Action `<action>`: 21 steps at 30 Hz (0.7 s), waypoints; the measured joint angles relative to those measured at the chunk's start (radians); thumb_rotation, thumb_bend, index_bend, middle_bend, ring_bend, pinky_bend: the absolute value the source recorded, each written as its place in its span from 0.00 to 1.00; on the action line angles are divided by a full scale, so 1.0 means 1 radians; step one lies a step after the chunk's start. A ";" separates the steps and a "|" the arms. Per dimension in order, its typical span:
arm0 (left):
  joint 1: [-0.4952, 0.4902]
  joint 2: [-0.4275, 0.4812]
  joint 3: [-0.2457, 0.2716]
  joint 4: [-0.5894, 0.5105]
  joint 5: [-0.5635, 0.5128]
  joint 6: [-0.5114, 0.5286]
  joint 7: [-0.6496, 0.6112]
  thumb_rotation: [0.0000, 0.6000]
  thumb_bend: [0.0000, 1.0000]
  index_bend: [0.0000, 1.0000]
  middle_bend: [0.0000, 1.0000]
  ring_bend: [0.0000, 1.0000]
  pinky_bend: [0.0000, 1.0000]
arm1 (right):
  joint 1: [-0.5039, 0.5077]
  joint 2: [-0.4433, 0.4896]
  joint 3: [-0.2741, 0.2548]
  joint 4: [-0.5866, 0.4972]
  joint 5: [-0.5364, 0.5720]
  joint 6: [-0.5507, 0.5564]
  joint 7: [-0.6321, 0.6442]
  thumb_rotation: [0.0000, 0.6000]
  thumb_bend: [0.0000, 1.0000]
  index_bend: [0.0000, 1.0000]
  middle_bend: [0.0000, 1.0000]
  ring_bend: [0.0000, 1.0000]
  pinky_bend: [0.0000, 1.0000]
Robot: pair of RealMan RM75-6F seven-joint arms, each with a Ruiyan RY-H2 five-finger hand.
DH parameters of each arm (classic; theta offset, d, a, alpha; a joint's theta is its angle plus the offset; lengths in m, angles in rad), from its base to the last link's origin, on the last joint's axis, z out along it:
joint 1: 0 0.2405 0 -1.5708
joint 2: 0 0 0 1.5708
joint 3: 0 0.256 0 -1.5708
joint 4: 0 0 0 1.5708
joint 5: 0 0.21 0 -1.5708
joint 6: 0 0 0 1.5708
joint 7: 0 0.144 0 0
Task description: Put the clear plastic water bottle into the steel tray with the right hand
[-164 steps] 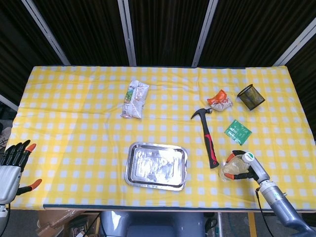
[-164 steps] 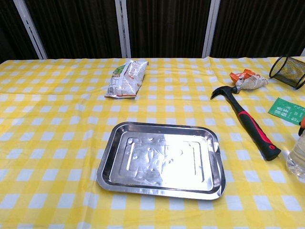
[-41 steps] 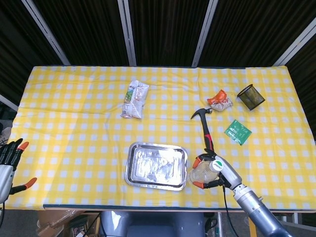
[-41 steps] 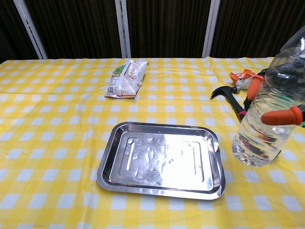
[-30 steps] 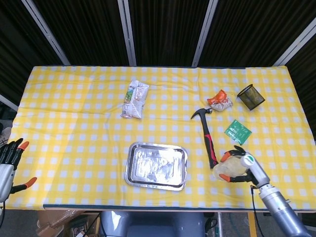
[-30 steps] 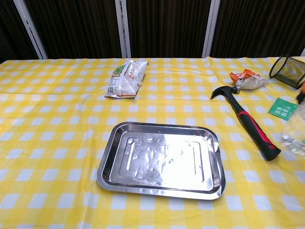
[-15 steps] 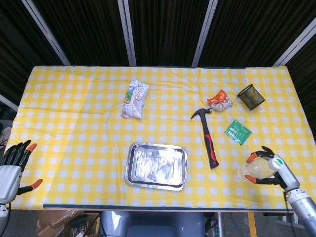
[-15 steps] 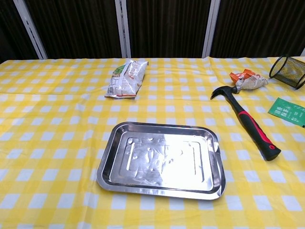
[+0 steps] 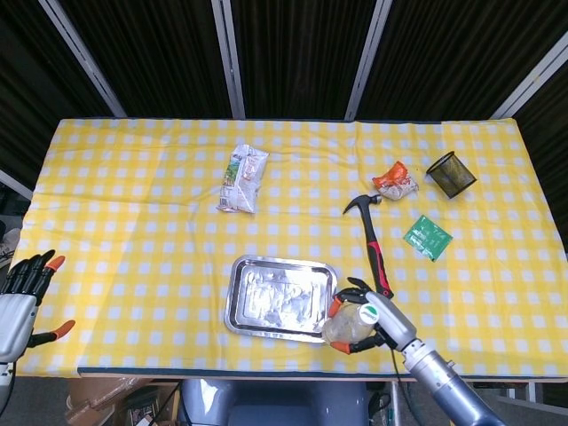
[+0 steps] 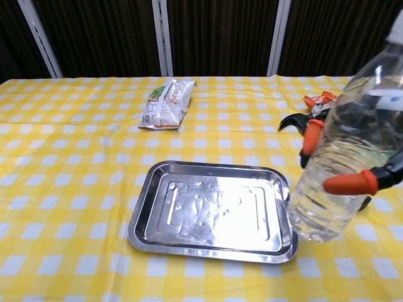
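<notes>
The clear plastic water bottle (image 9: 348, 325) (image 10: 346, 151) is held by my right hand (image 9: 366, 318) (image 10: 352, 165), whose orange-tipped fingers wrap around it. It hangs tilted above the right rim of the steel tray (image 9: 240, 302) (image 10: 148, 214), its base near the tray's front right corner. The tray is shiny and holds nothing. My left hand (image 9: 22, 306) shows only in the head view, off the table's front left edge, with its fingers spread and nothing in them.
A black and red hammer (image 9: 374, 251) (image 10: 296, 121) lies just right of the tray. Farther back are a snack bag (image 9: 242, 177) (image 10: 166, 103), a crumpled orange wrapper (image 9: 395, 182) (image 10: 318, 99), a green packet (image 9: 427, 237) and a black mesh cup (image 9: 451, 174).
My right hand has carried the bottle leftward, from the table's right side to over the tray's right rim. The left hand has barely moved.
</notes>
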 measured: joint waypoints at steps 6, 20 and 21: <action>-0.001 -0.003 0.002 -0.003 0.000 0.000 0.011 1.00 0.18 0.05 0.00 0.00 0.00 | -0.003 -0.008 0.007 -0.013 0.107 0.011 -0.062 1.00 0.54 0.78 0.61 0.27 0.00; -0.003 -0.028 0.009 -0.022 0.004 -0.008 0.071 1.00 0.18 0.05 0.00 0.00 0.00 | -0.169 0.223 -0.054 0.269 0.007 0.161 0.438 1.00 0.54 0.78 0.61 0.27 0.00; -0.003 -0.028 0.009 -0.023 0.003 -0.007 0.071 1.00 0.18 0.05 0.00 0.00 0.00 | -0.179 0.235 -0.059 0.293 -0.007 0.174 0.481 1.00 0.54 0.78 0.61 0.27 0.00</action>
